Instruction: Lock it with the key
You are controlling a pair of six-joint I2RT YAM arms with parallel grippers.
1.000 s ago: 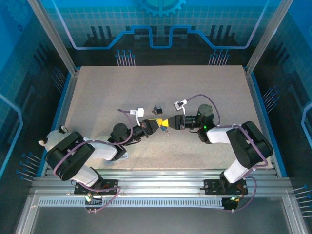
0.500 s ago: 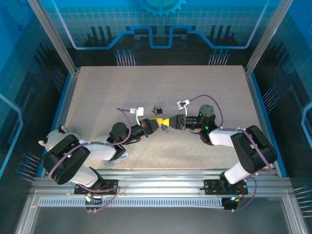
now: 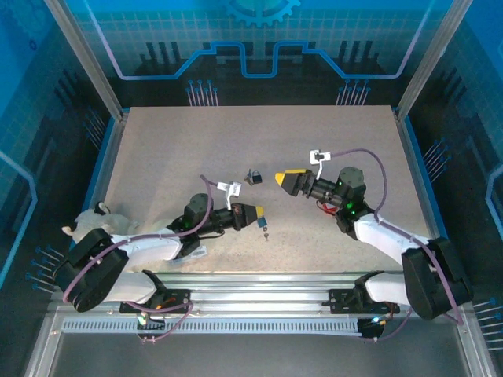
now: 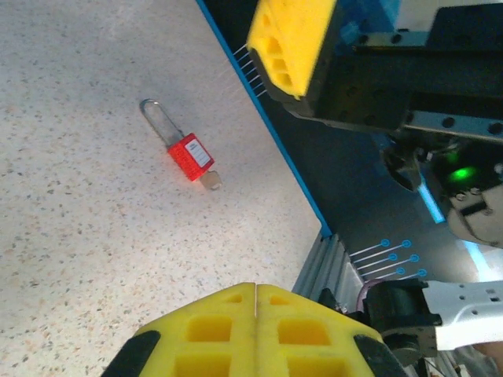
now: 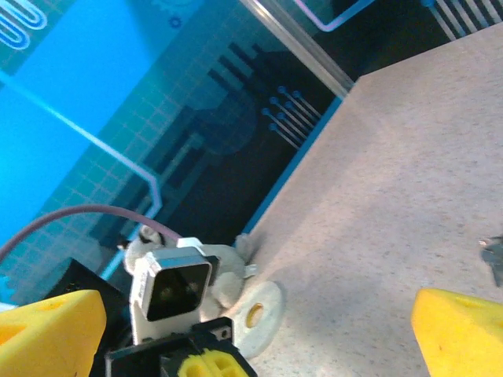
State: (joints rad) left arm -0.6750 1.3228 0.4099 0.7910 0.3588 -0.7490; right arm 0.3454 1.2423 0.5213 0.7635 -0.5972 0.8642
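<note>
Red-bodied padlock [image 4: 189, 155] with a long steel shackle, lying flat on the speckled table [image 4: 71, 236] just beyond the left gripper [image 4: 256, 292] and touched by neither arm. The pale stub at the base of its body is probably the key [image 4: 211, 181], though the view is too coarse to confirm this. The left fingers are pressed together on the thin shackle of a small blue padlock. The right gripper [image 3: 284, 181] stands to the far right of the left one, its fingers [image 5: 460, 330] spread wide and empty. Judged risks: the red lock is small and lies flat, so fingers descending on it may skid it across the table or knock the stub askew. Turning the key with the body unbraced would likely spin the whole lock. The left wrist view gives the lock's colour, label and orientation, which the top view reduces to a speck. The top view supplies the spacing of the two grippers, well apart, and a small dark item [image 3: 253, 176] farther back on the table. The right wrist view looks back at the left arm's camera [image 5: 171, 289].
</note>
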